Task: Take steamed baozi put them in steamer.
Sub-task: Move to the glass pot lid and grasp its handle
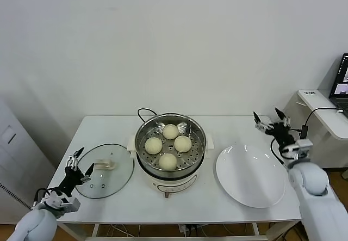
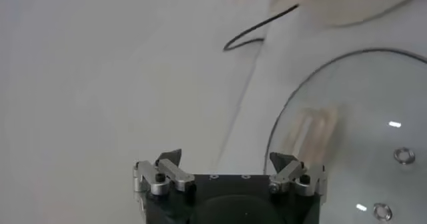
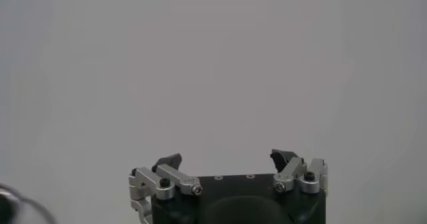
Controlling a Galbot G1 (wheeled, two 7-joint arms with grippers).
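Several steamed baozi (image 1: 168, 146), pale cream domes, lie on the perforated tray inside the steamer (image 1: 198, 155), a shiny steel pot on a cream base at the table's middle. My left gripper (image 1: 80, 160) hovers open and empty at the table's left edge beside the glass lid (image 1: 115, 182). In the left wrist view that gripper (image 2: 227, 157) points past the lid's rim (image 2: 347, 99) toward the wall. At the table's far right corner my right gripper (image 1: 267, 119) is raised, open and empty. The right wrist view shows this gripper (image 3: 227, 158) against bare wall only.
A flat white plate (image 1: 251, 175) lies right of the steamer, bare. The steamer's black cord (image 1: 143, 112) loops behind it toward the wall. A white side unit with a laptop (image 1: 341, 83) stands beyond the table's right end.
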